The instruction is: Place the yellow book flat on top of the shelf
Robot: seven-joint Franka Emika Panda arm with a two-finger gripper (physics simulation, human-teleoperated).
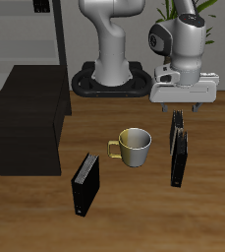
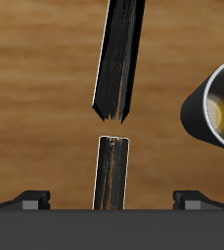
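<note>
Tan-trimmed edge between the fingers (image 2: pixel 30 200) looks like the yellow book (image 1: pixel 175 123), standing upright on its edge beside the mug (image 1: pixel 136 146), on the far side of a second thin dark book (image 1: pixel 180 159). The gripper (image 1: pixel 178 106) hangs directly above it, jaws spread wide on either side of the covers and touching nothing, presumably lined up to pinch across the thin dimension. The shelf (image 1: pixel 26 118) sits well apart across the table, its flat top bare (a thicker black book (image 1: pixel 84 184) stands near the front edge, not our concern). Nothing is gripped yet.
</note>
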